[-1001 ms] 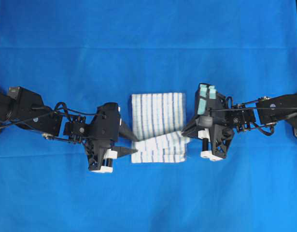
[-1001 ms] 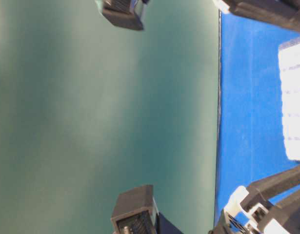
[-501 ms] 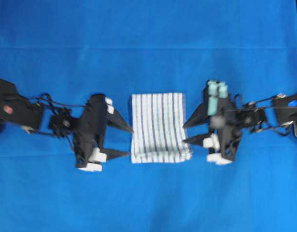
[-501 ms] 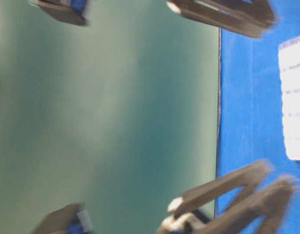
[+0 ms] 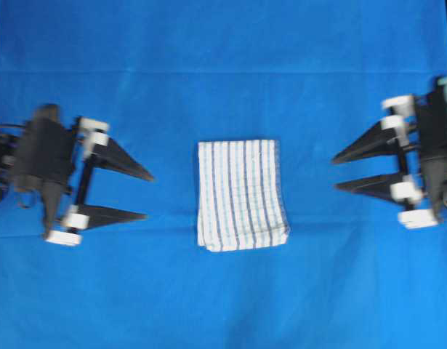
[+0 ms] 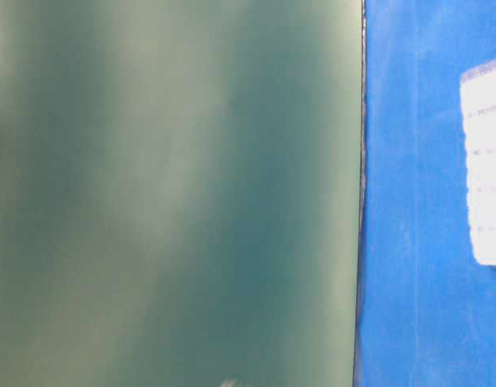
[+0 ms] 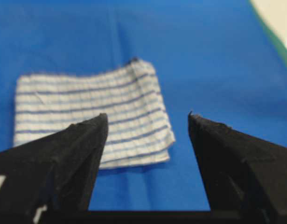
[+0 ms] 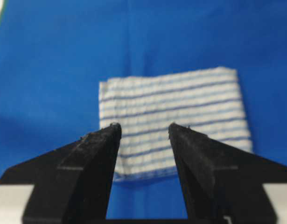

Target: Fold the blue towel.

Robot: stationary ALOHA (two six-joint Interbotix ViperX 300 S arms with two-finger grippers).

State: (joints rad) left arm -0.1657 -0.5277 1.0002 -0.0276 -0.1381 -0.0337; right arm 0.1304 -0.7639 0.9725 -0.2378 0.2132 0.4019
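- Overhead view: the blue towel [image 5: 241, 195] sits folded into a compact rectangle in the middle of the table [image 5: 223, 58], stripes running away from the camera, its near edge a bit puffy and curved.
- Big change from a second ago: both arms were right up against the towel, one on each side, with the near part of the cloth still bunched up between them. Half a second ago they'd already let go and the fold was lying flat.
- Now the left end effector [image 5: 147, 196] is well off to the left and the right end effector [image 5: 335, 172] well off to the right, nothing touching the towel.
- Both have their fingers spread apart and empty. Left wrist view shows clear blue table and towel [image 7: 94, 116] through the gap of the left end effector [image 7: 148, 122]; same deal on the right wrist view, right end effector [image 8: 144, 129] open with the towel [image 8: 173, 109] beyond it.
- Table-level view is mostly a green wall plus a sliver of table and towel [image 6: 485, 169]; the arms that were in it before are gone from it.
- My read: that fold is done and released, and the arms are backing out. Looks like the task is basically finished, unless another fold is wanted, in which case they'd have to come back in.
- Layers look a touch loose at the near edge, but it's holding its shape.
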